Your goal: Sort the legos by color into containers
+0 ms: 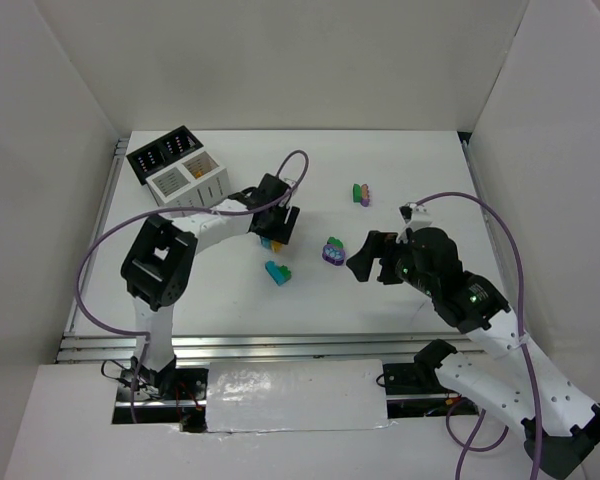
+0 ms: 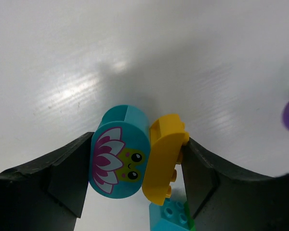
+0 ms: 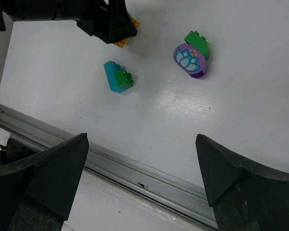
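My left gripper (image 1: 279,228) is down at the table's middle left, shut on two legos side by side: a teal rounded brick with a lotus print (image 2: 120,151) and a yellow brick (image 2: 164,159). Each finger presses one of them. A teal and green brick (image 1: 277,272) lies just in front of it and shows in the left wrist view (image 2: 171,216) and the right wrist view (image 3: 119,77). A purple lotus brick with a green brick (image 1: 333,251) (image 3: 191,60) lies between the arms. My right gripper (image 1: 365,258) (image 3: 142,144) is open and empty above the table. The containers, a black pair (image 1: 165,152) and a white pair (image 1: 190,180), stand at the back left.
A green, pink and purple lego cluster (image 1: 361,193) lies at the back middle. White walls enclose the table on three sides. A metal rail (image 3: 135,168) runs along the near edge. Purple cables loop over both arms.
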`<control>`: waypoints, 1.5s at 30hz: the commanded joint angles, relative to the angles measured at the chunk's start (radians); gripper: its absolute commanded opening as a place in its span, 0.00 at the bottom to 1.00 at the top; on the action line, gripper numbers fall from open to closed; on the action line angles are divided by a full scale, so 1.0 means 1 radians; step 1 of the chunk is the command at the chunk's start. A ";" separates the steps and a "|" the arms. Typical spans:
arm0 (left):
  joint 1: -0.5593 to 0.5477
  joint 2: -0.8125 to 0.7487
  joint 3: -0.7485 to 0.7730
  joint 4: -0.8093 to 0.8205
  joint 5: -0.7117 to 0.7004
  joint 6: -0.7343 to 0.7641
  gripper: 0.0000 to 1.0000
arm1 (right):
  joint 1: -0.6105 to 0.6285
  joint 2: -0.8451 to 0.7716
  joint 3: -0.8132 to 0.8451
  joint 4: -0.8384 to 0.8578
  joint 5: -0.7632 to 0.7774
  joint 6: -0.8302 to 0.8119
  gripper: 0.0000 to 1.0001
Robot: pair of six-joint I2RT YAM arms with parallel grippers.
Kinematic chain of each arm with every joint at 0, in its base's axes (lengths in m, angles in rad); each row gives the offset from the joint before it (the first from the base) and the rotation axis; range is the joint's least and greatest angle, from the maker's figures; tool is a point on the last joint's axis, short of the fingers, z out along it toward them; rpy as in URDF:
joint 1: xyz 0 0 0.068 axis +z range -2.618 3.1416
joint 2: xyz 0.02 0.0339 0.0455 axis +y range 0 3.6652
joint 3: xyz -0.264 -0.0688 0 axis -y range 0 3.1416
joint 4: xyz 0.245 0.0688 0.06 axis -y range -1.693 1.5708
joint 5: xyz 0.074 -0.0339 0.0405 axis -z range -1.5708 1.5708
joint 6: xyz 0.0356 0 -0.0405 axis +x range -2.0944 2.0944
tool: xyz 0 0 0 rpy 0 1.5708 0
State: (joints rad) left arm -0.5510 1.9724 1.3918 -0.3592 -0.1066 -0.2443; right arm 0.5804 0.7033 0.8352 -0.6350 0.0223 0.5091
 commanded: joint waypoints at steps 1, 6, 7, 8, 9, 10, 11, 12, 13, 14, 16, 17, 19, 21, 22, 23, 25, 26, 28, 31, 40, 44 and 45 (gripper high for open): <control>-0.001 -0.111 0.058 0.101 0.024 -0.012 0.00 | 0.010 -0.024 -0.015 0.041 0.059 0.040 1.00; -0.052 -0.415 -0.300 0.563 0.193 0.097 0.00 | 0.009 -0.045 0.033 0.031 0.119 0.141 1.00; -0.062 -0.519 -0.359 0.638 0.234 0.112 0.00 | 0.007 -0.036 0.069 0.011 0.122 0.150 1.00; -0.070 -0.564 -0.420 0.704 0.264 0.140 0.00 | 0.007 -0.030 0.090 -0.002 0.123 0.169 0.99; -0.081 -0.643 -0.510 0.791 0.283 0.155 0.00 | 0.009 -0.015 0.125 -0.018 0.126 0.177 0.99; -0.102 -0.674 -0.561 0.815 0.291 0.181 0.00 | 0.007 -0.005 0.142 -0.023 0.116 0.186 0.98; -0.110 -0.697 -0.573 0.822 0.301 0.194 0.00 | 0.009 0.001 0.156 -0.022 0.107 0.186 0.97; -0.119 -0.736 -0.579 0.812 0.324 0.201 0.00 | 0.009 0.019 0.180 -0.019 0.091 0.186 0.95; -0.141 -0.750 -0.582 0.800 0.337 0.217 0.00 | 0.007 0.031 0.192 -0.017 0.071 0.186 0.94; -0.151 -0.762 -0.585 0.786 0.341 0.233 0.00 | 0.010 0.057 0.205 -0.014 0.014 0.180 0.94; -0.202 -0.802 -0.588 0.755 0.340 0.292 0.00 | 0.012 0.088 0.238 -0.011 -0.047 0.172 0.91; -0.219 -0.813 -0.591 0.747 0.337 0.303 0.00 | 0.013 0.103 0.245 -0.008 -0.079 0.167 0.90; -0.260 -0.831 -0.582 0.708 0.326 0.327 0.00 | 0.018 0.143 0.255 -0.008 -0.166 0.157 0.87; -0.289 -0.830 -0.560 0.681 0.324 0.341 0.00 | 0.033 0.163 0.239 0.007 -0.209 0.157 0.85; -0.299 -0.828 -0.554 0.674 0.324 0.356 0.00 | 0.038 0.165 0.228 0.020 -0.220 0.161 0.85; -0.305 -0.825 -0.542 0.654 0.326 0.362 0.02 | 0.041 0.171 0.219 0.027 -0.231 0.163 0.85; -0.326 -0.814 -0.518 0.635 0.323 0.373 0.02 | 0.062 0.177 0.193 0.053 -0.245 0.167 0.85; -0.332 -0.808 -0.510 0.623 0.320 0.376 0.02 | 0.071 0.189 0.185 0.067 -0.245 0.169 0.84; -0.349 -0.802 -0.496 0.615 0.315 0.381 0.02 | 0.091 0.199 0.170 0.080 -0.249 0.170 0.83; -0.363 -0.788 -0.482 0.605 0.317 0.382 0.02 | 0.111 0.209 0.157 0.106 -0.246 0.172 0.80; -0.385 -0.788 -0.461 0.609 0.361 0.370 0.05 | 0.136 0.260 0.113 0.188 -0.260 0.161 0.57; -0.388 -0.803 -0.473 0.618 0.364 0.359 0.06 | 0.134 0.275 0.110 0.208 -0.281 0.152 0.35; -0.388 -0.807 -0.478 0.621 0.370 0.356 0.07 | 0.134 0.277 0.110 0.209 -0.288 0.146 0.34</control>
State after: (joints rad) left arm -0.9291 1.1919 0.8814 0.1730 0.2150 0.1070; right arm 0.7094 0.9710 0.9535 -0.4877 -0.2405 0.6834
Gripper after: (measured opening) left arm 0.784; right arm 0.435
